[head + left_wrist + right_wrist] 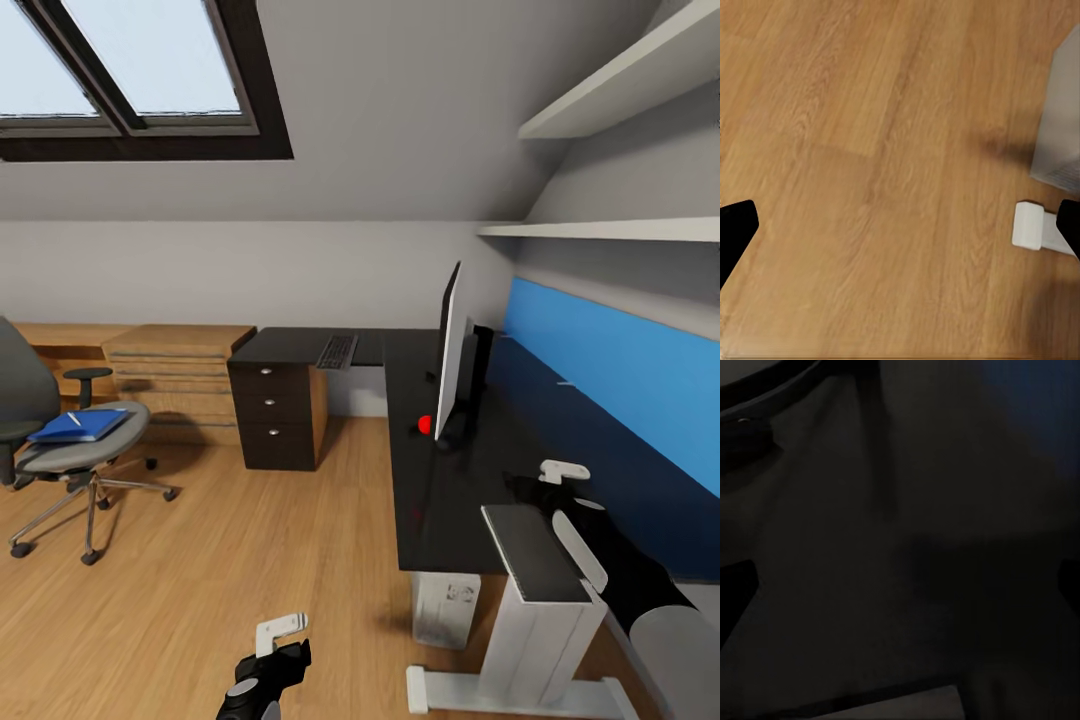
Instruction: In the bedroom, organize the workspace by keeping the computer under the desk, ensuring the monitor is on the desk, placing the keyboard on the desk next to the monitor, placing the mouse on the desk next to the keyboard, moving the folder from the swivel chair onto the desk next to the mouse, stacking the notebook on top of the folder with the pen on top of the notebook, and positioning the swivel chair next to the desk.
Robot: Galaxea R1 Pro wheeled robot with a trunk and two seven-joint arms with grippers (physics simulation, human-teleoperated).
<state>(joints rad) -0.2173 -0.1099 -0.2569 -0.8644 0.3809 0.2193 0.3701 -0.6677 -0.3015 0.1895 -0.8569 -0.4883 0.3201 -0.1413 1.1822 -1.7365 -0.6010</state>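
The large L-shaped desk with a black top (440, 500) stands along the wall with the blue panel (610, 370), and the wide thin black monitor with a red dot at its lower corner (452, 350) is already on it, seen almost edge-on, so its long axis runs away from the robot, along this wing of the desk. The slim keyboard with black keys in a grey frame (337, 351) lies on the far wing, well apart from the monitor; its long axis points roughly toward the back wall, and in my judgement it must come closer to the screen. The pale grey-white tower computer (445, 608) stands upright under the desk, beside the white leg, which is where the task wants it. The flat bright-blue folder (80, 426) lies on the grey seat of the swivel chair with chrome star base (75, 455), well apart from the desk; a thin white pen (74, 419) seems to rest on it, slanted. The left gripper (268, 668) hangs low over the light wood floor (200, 560), and in the left wrist view its dark fingertips (736, 225) are far apart, so this claw is apart and empty. The right gripper (545, 485) hovers over the desk top nearer than the monitor, probably ready to place or reach there; the right wrist view is too dark, so I cannot tell whether its claw is apart or together.
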